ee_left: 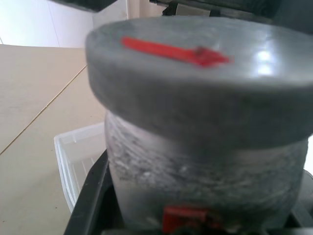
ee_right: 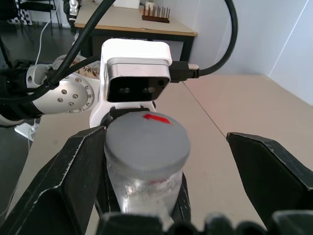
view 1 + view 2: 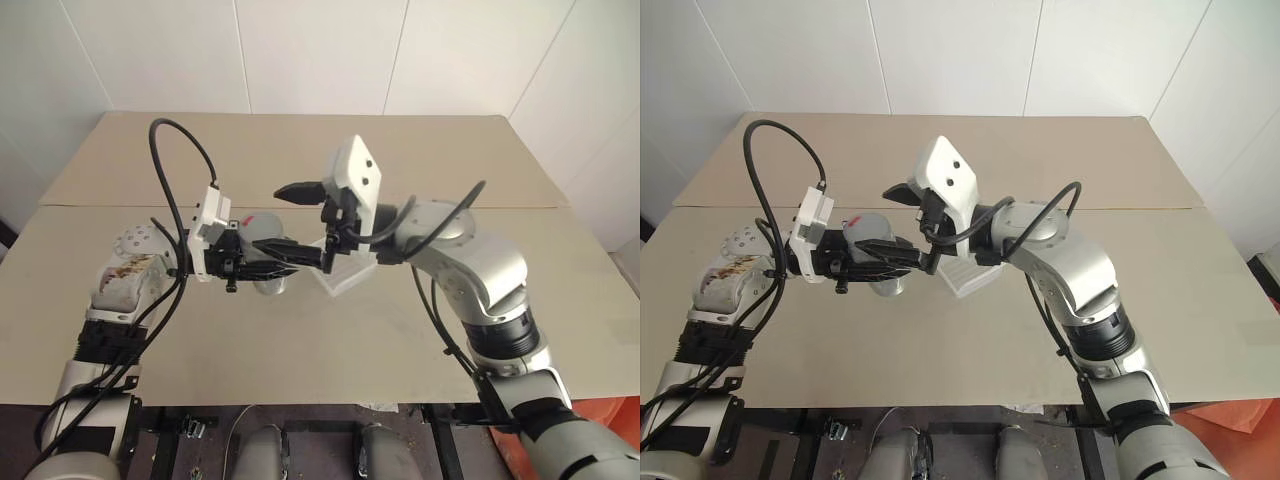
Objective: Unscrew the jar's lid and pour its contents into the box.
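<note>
Left gripper clamped on the body of the jar, held upright above the table with the box just to the right of and below it. Right gripper faces it with fingers spread wide, one either side of the lid, neither touching. Lid is still seated; judged next: closing squarely across the lid's width, jar axis vertical

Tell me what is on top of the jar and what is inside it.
The grey lid, marked with a red arrow, sits on the jar, which the left gripper holds. The lid covers the mouth and the wall looks frosted, so the contents cannot be seen.
</note>
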Motion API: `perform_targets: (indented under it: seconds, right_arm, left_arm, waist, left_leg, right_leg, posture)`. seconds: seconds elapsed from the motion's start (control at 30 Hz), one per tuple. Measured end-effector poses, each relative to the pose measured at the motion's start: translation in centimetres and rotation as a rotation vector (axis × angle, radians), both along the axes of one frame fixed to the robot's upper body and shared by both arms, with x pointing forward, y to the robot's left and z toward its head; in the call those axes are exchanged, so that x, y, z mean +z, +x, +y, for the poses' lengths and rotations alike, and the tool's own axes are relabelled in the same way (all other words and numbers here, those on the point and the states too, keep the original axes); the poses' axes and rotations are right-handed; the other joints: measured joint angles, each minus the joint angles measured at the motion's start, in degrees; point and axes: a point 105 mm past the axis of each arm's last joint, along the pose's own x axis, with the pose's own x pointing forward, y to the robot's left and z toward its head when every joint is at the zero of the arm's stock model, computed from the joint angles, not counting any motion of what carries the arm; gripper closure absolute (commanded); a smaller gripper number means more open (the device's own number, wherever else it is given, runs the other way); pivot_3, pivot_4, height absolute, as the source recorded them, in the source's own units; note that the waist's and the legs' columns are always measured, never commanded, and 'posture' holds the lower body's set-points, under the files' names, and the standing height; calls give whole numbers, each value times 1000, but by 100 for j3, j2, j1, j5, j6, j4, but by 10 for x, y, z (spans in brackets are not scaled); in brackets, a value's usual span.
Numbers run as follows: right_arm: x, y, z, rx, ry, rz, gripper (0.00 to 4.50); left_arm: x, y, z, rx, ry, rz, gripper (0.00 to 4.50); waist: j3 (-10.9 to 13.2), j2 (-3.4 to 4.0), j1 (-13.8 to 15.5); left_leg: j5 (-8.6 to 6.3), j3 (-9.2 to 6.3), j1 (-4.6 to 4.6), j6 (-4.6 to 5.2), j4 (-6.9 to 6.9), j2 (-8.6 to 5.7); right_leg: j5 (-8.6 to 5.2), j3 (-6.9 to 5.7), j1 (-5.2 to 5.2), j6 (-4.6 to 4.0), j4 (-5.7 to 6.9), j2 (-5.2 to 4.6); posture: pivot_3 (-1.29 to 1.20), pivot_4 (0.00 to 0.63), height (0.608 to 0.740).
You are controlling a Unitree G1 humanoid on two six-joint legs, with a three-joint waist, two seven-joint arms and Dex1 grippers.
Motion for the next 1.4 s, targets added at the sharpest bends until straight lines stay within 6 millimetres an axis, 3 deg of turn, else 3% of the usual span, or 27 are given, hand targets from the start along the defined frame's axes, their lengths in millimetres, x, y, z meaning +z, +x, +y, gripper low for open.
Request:
perform_targets:
  seconds: [0.3,0.77,0.97,1.1,1.2,1.4]
  right_arm:
    - [-1,-3,-8,15,18,17,14]
    - [2,-13,17,101,34,25,14]
    - [-5,-7,24,102,15,81,14]
    - [-6,-4,26,101,14,96,793]
    - [-7,-4,29,104,17,122,1732]
    - [-7,-3,29,103,26,149,1746]
  left_arm:
    - [0,-2,1,-13,3,0,2543]
    - [0,-1,1,-12,2,-1,2543]
    - [0,-1,1,-10,1,-2,2543]
    - [1,-1,1,-8,1,-4,2543]
    - [1,-1,1,-3,-1,-5,2543]
    - [1,-1,1,0,-2,-5,2543]
  waist:
    - [0,0,-3]
    - [0,0,-2]
    - [0,0,0]
    - [0,0,-1]
    - [0,0,-2]
    - [0,0,-1]
  left_leg:
    - [0,0,0,0,0,0]
    - [0,-1,0,0,0,0]
    - [0,0,0,0,0,0]
    - [0,0,0,0,0,0]
    - [0,0,0,0,0,0]
    - [0,0,0,0,0,0]
  right_leg:
    - [0,0,0,0,0,0]
    - [0,0,0,0,1,0]
    - [0,0,0,0,1,0]
    - [0,0,0,0,1,0]
    - [0,0,0,0,1,0]
    - [0,0,0,0,1,0]
  posture:
    - [0,150,740]
    - [0,150,740]
    - [0,150,740]
    - [0,150,740]
    - [0,150,740]
    - [0,150,740]
